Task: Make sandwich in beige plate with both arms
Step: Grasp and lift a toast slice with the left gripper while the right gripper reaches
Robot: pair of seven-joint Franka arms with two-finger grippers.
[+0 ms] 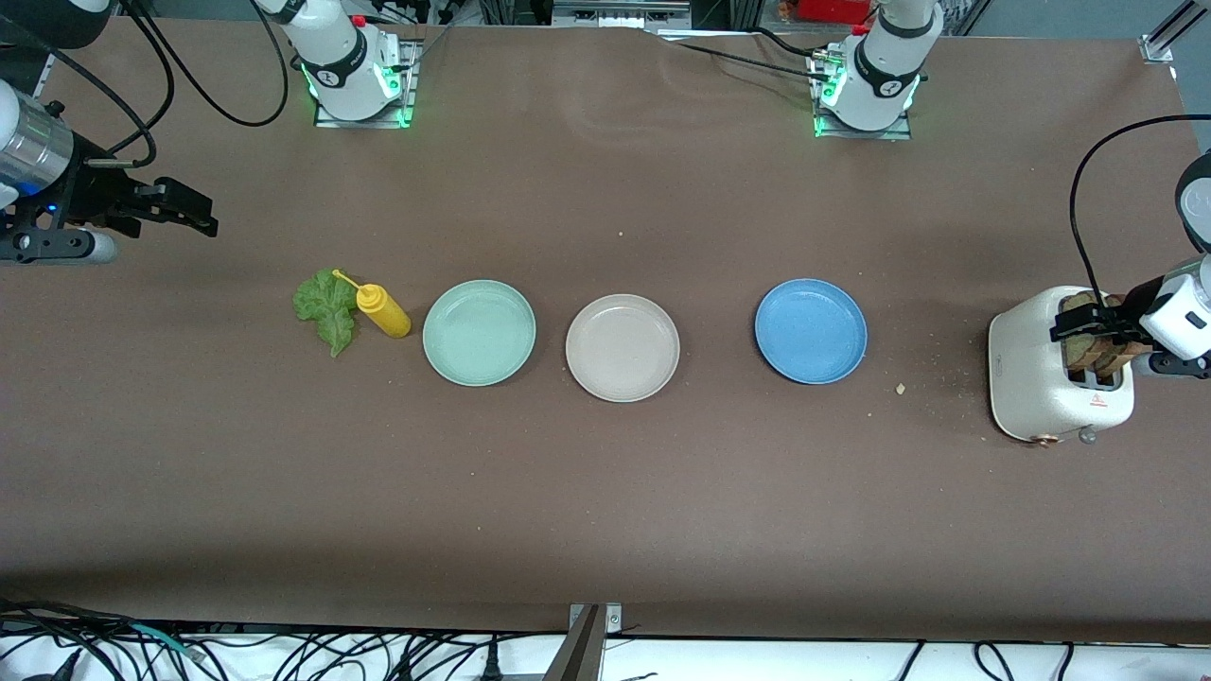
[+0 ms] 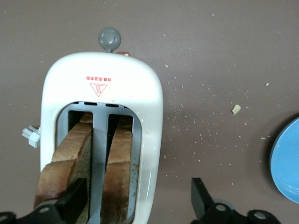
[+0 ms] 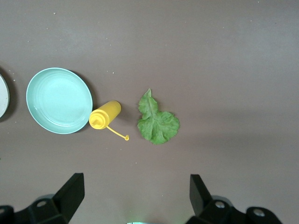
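Note:
The beige plate (image 1: 623,347) lies bare at mid-table between a mint-green plate (image 1: 479,332) and a blue plate (image 1: 811,330). Two bread slices (image 1: 1100,346) stand in a white toaster (image 1: 1050,388) at the left arm's end. My left gripper (image 1: 1088,327) is open just over the toaster. In the left wrist view (image 2: 138,198) one finger is over the one slice (image 2: 65,163) and the other is outside the toaster wall; the second slice (image 2: 117,172) is between them. The lettuce leaf (image 1: 324,307) lies flat toward the right arm's end. My right gripper (image 1: 194,213) hangs open and empty above the table near it (image 3: 135,190).
A yellow squeeze bottle (image 1: 383,310) lies on its side between the lettuce and the mint-green plate; it also shows in the right wrist view (image 3: 105,115) beside the leaf (image 3: 158,122). Crumbs are scattered between the toaster and the blue plate (image 2: 286,163).

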